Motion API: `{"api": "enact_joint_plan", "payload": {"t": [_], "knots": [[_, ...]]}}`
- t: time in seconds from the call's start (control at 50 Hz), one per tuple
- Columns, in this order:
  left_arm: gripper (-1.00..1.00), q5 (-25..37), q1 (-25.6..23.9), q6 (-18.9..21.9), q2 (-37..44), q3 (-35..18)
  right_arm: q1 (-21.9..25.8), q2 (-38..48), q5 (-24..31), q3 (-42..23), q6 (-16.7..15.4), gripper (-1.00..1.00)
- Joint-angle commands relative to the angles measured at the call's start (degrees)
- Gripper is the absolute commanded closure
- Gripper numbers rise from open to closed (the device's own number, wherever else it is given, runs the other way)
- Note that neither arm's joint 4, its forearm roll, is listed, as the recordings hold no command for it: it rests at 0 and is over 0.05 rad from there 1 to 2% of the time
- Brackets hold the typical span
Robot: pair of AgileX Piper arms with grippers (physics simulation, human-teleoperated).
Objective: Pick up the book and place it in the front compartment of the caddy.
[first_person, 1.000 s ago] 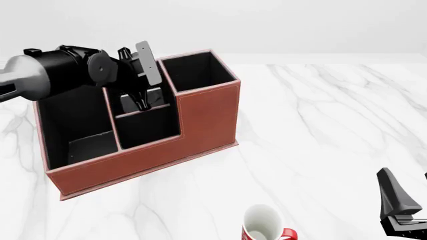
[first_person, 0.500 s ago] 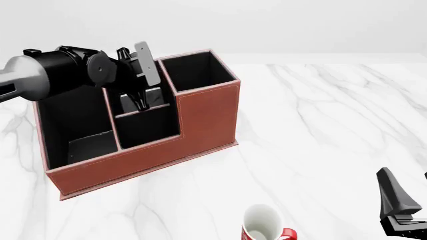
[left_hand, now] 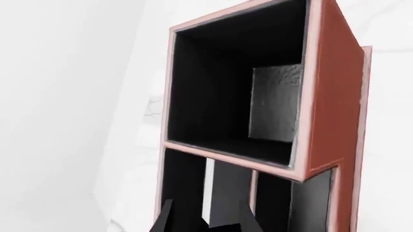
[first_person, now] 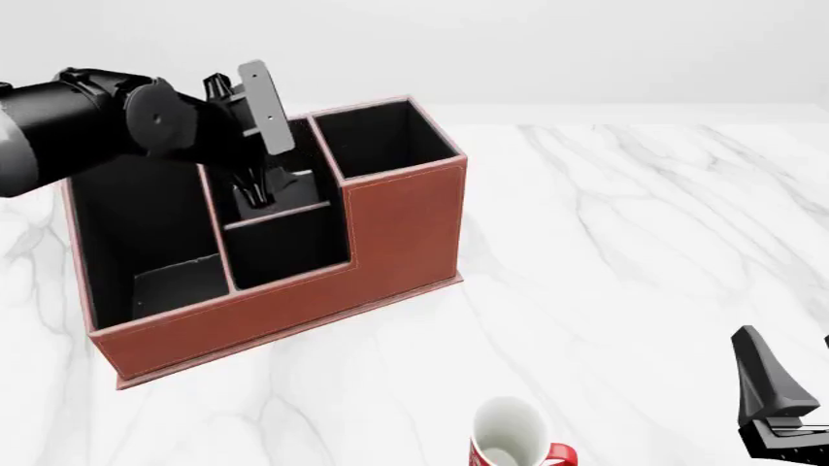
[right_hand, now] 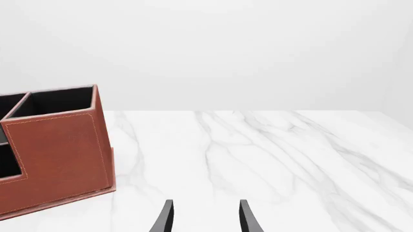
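Nearest, cropped red-and-white mug (first_person: 515, 439) and right gripper (right_hand: 203, 217), jaws apart, empty. Beyond, caddy (first_person: 388, 223); left gripper (first_person: 255, 189) above its rear middle cell, fingers spread. Book (left_hand: 227, 193) upright there, mostly hidden. Front compartment (first_person: 287, 248) dark, contents indiscernible.

Left gripper (first_person: 254, 191) pointing down (fingers parted); right gripper (right_hand: 204, 216) open.

The front camera is looking down across the table, taking in the whole caddy (first_person: 259, 252). The left wrist camera is peering closely into it; the right wrist camera is viewing it low, from afar.
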Motion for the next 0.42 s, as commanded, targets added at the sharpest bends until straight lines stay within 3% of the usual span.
{"api": "enact_joint_plan", "payload": {"t": [0.02, 0.26, 0.34, 0.42], "knots": [[-1.0, 2.1, -0.5, -1.2, -6.8, 4.9, 0.0, 0.0, 0.0, 0.0, 0.0, -1.0], [-1.0, 2.9, -2.6, -3.4, -17.0, 11.6, 0.0, 0.0, 0.0, 0.0, 0.0, -1.0], [-1.0, 1.8, -3.9, -4.1, -20.8, 17.2, 0.0, 0.0, 0.0, 0.0, 0.0, -1.0], [-1.0, 1.9, -6.1, -6.4, -24.2, 19.5, 0.0, 0.0, 0.0, 0.0, 0.0, -1.0]]}}
